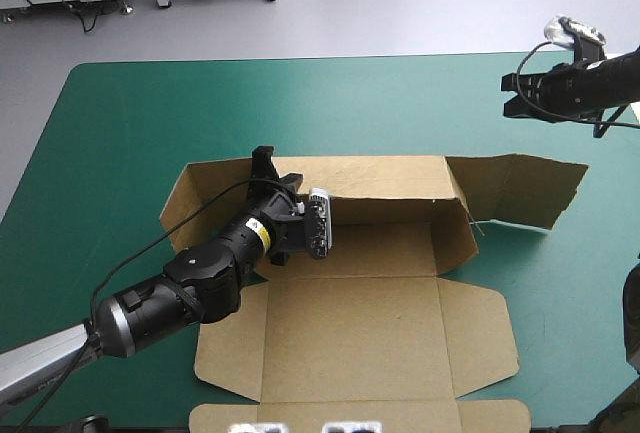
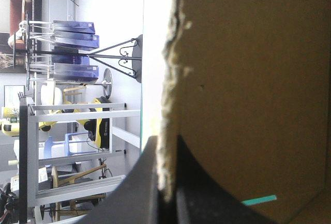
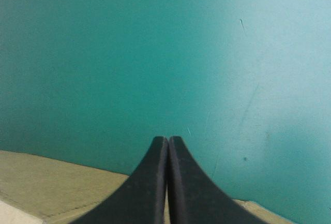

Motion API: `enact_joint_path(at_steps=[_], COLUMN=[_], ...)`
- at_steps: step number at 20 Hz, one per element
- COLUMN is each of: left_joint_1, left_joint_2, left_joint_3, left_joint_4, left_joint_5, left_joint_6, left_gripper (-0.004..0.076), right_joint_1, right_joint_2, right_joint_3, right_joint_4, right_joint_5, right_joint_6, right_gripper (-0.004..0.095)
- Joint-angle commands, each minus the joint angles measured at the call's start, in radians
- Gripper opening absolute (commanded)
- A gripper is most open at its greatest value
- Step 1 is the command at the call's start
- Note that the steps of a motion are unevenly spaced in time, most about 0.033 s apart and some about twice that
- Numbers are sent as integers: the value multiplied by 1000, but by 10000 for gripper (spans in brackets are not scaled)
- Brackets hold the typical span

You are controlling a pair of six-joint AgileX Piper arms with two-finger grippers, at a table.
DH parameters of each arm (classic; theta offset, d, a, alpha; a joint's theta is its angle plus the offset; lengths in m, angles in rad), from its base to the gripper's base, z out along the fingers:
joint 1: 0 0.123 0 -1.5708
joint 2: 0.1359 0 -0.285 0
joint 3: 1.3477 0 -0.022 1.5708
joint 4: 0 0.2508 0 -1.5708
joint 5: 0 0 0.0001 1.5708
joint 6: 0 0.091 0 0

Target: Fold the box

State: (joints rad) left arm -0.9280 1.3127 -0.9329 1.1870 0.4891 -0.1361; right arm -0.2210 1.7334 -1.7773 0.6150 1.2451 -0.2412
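At the middle of the teal-green cover point(image 1: 120, 123) lies the box point(image 1: 350, 323), a cut sheet of brown board partly raised. Its long axis runs across the table, side to side, in line with the far edge. The far long wall stands up, and a shorter wall leans up at each end of the tray floor. From the right end of the far wall a loose flap reaches on toward the table's right edge, raised off the cover. On the near side the wide lid panel lies flat, pointing toward the table's near edge, with a side flap spread at each end and a narrow strip along its nearest edge.

The left gripper point(image 1: 268, 165) is at the top of the far wall, toward that wall's left end, its arm coming over the box's left part from the near-left corner. In the left wrist view the box point(image 2: 248, 79) fills the right half, and its rough cut edge runs down between the black fingers point(image 2: 139, 188) of the left gripper point(image 2: 166, 149), which pinch the board.

The right gripper point(image 1: 508, 93) hangs over the far right of the table, well apart from the box and beyond the loose flap. In the right wrist view the right gripper point(image 3: 168, 140) has its fingers pressed together in one pointed arch with nothing between them; the cover point(image 3: 155, 53) lies ahead and a strip of the box point(image 3: 51, 177) shows under it.
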Motion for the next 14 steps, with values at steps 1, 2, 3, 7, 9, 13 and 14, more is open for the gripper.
enact_joint_path(at_steps=[1, 2, 3, 7, 9, 13, 14], left_joint_1=[-3, -3, -3, -3, -3, -3, -3], left_joint_2=[-23, -23, -23, -23, -23, -8, -7], left_joint_3=[-12, -12, -12, -12, -12, -12, -12], left_joint_4=[-9, -9, -9, 7, 8, 14, 19], left_joint_5=[-12, -16, -18, -18, -18, -18, -18], left_joint_6=[-22, -23, -29, -109, -155, -224, -236], left_gripper=[-10, -10, -10, -10, -10, -10, -10], right_joint_1=[5, 7, 7, 7, 7, 7, 7], right_joint_2=[-44, -44, -44, -51, -85, -163, -181], right_joint_3=[8, 34, 50, 141, 202, 275, 289], right_joint_4=[-3, -20, -20, -18, 1, -1, -1], right_joint_5=[14, 14, 14, 14, 14, 14, 14], right_joint_6=[-30, -39, -50, -71, -113, -148, -149], right_gripper=[-20, -20, -20, -20, -20, -20, -20])
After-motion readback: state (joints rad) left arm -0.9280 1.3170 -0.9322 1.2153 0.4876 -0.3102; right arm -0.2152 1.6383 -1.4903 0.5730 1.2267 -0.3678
